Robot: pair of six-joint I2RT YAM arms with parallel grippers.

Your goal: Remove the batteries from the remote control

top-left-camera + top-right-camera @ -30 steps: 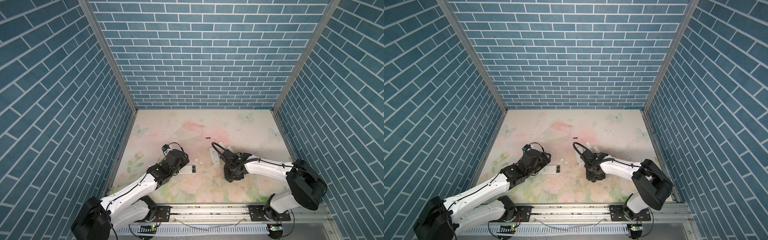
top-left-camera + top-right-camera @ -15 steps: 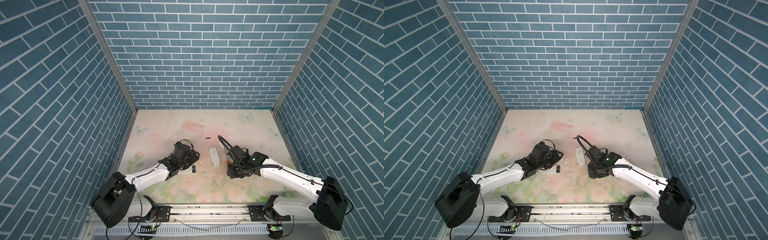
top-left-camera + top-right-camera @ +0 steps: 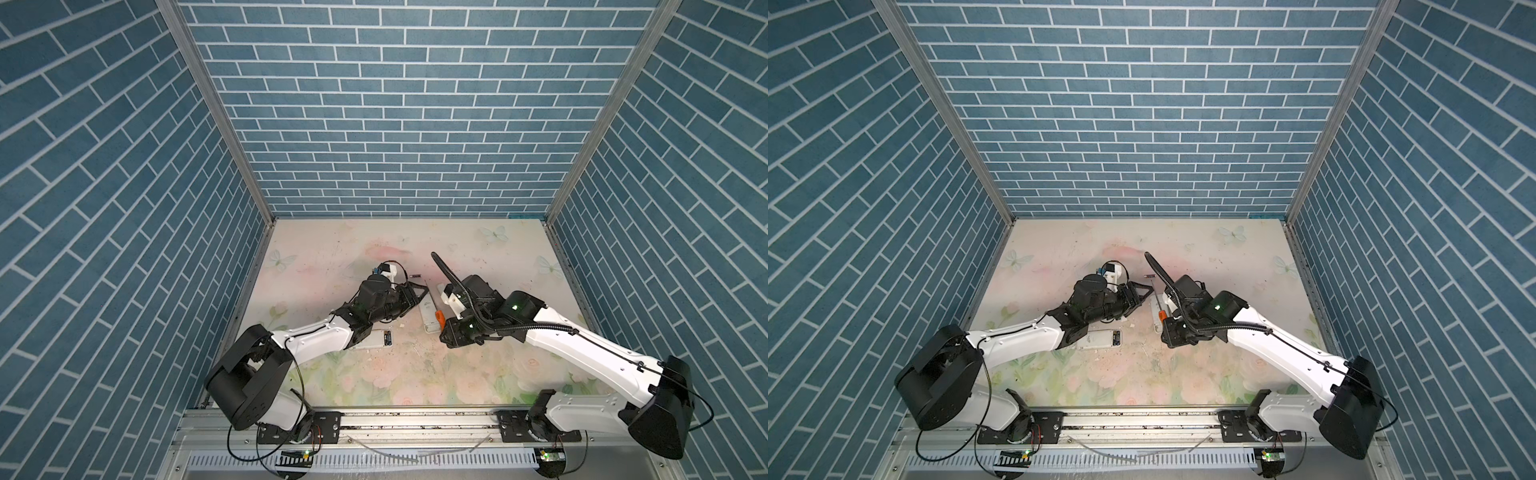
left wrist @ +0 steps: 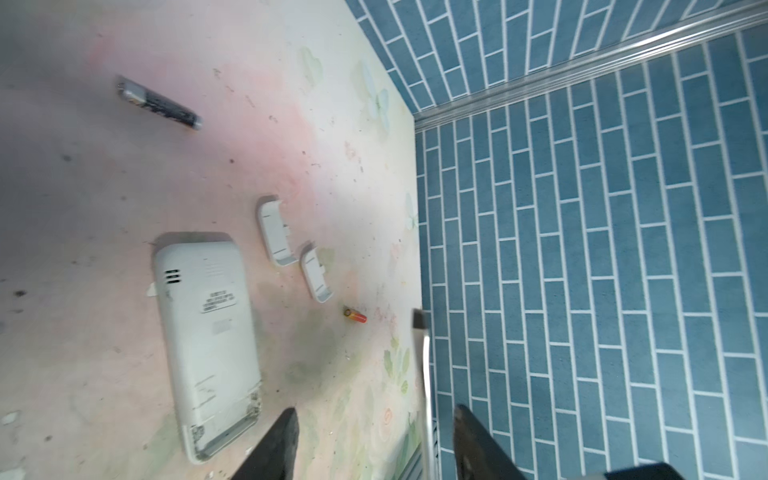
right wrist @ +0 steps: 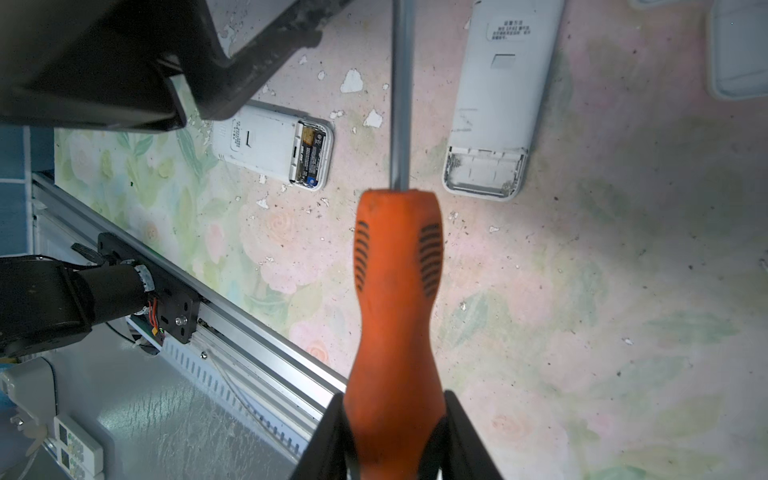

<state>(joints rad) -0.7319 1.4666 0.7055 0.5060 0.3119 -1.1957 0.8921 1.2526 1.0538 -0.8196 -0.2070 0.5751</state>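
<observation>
Reaching in toward the middle, right jaws clamp the screwdriver (image 5: 395, 291); left jaws stand spread.

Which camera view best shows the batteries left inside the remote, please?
The right wrist view: the batteries lie plainly in the open remote. In both top views they are a tiny dark patch; the left wrist view misses them.

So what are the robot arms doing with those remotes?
The right tool grips an orange-handled screwdriver. The left tool hangs open near its metal shaft. One white plastic remote lies emptied; the other white remote holds black-and-gold batteries in its open compartment. One black battery lies loose on the flowery table.
</observation>
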